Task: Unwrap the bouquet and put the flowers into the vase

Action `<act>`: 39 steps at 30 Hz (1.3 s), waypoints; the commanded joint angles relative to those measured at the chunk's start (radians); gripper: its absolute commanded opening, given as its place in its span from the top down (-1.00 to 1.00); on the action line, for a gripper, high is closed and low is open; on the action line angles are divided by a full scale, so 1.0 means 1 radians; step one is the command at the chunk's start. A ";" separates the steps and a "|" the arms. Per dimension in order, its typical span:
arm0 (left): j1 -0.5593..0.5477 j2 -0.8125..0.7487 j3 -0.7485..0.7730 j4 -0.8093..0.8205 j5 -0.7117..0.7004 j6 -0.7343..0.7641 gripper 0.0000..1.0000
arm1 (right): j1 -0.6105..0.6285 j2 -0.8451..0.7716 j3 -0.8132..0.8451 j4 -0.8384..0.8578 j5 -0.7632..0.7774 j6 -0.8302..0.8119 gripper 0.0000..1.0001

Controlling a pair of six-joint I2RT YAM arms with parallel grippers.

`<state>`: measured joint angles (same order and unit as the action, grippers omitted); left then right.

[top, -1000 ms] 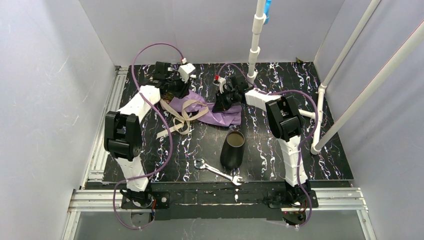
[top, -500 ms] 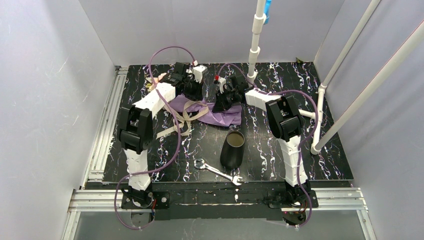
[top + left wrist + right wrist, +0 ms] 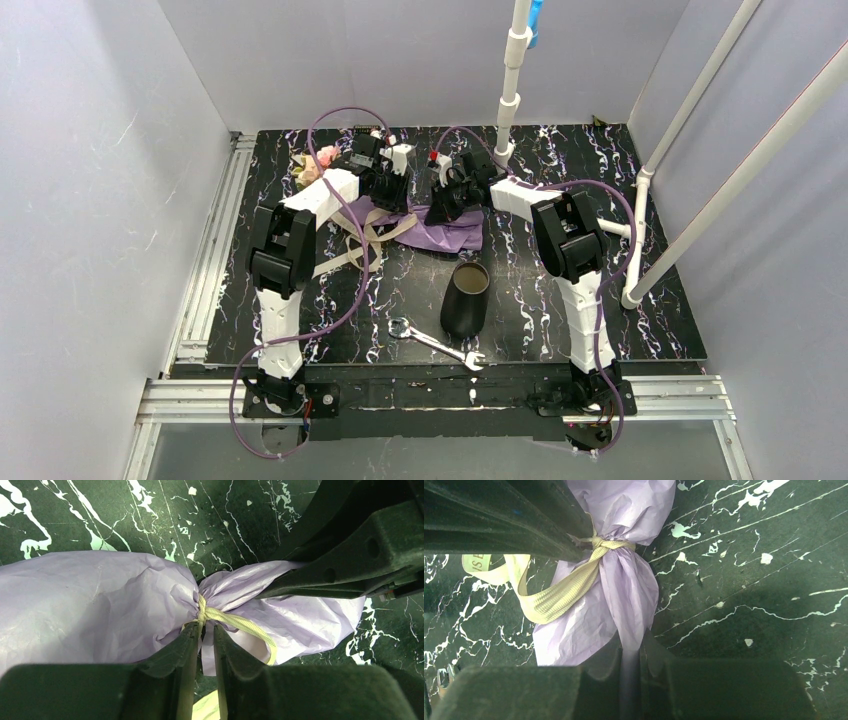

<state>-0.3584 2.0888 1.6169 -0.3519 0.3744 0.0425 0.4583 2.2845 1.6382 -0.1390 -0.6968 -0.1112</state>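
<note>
The bouquet point(image 3: 447, 232) lies at the back middle of the table, its purple paper point(image 3: 90, 600) cinched by a beige ribbon point(image 3: 240, 624). Pink and cream flowers point(image 3: 318, 163) show at its left end. My left gripper point(image 3: 206, 627) is down on the knot, jaws a narrow slit apart with nothing pinched at the tips. My right gripper point(image 3: 630, 647) is shut on the paper tail point(image 3: 624, 587) just right of the knot; in the top view it point(image 3: 443, 208) faces the left gripper point(image 3: 392, 190). The black vase point(image 3: 466, 300) stands upright nearer me, apart from both.
A wrench point(image 3: 435, 343) lies in front of the vase near the front edge. Loose ribbon tails point(image 3: 345, 250) trail left of the bouquet. A white pipe post point(image 3: 508, 100) rises behind the right gripper, with more pipes at the right side point(image 3: 650, 200).
My left arm has swung right, from the bouquet's flower end to the knot, uncovering the flowers. Its jaws have narrowed. The right gripper has held still on the paper.
</note>
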 commanded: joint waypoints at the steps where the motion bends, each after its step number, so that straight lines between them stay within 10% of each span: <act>1: -0.012 0.010 0.039 -0.007 -0.049 -0.029 0.59 | -0.036 0.061 -0.031 -0.127 0.080 -0.020 0.97; 17: -0.078 0.105 -0.001 -0.019 -0.438 -0.034 0.54 | -0.026 0.046 -0.054 -0.158 0.087 -0.046 0.97; 22: -0.103 0.147 0.006 -0.038 -0.516 -0.061 0.94 | -0.023 0.049 -0.055 -0.171 0.083 -0.050 0.97; 39: 0.084 -0.202 -0.111 0.207 -0.027 -0.115 1.00 | -0.024 0.032 -0.086 -0.122 0.200 0.025 0.97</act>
<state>-0.3531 2.0457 1.5158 -0.2256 0.2668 -0.0757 0.4610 2.2776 1.6199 -0.1188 -0.6727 -0.0872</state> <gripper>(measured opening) 0.016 0.169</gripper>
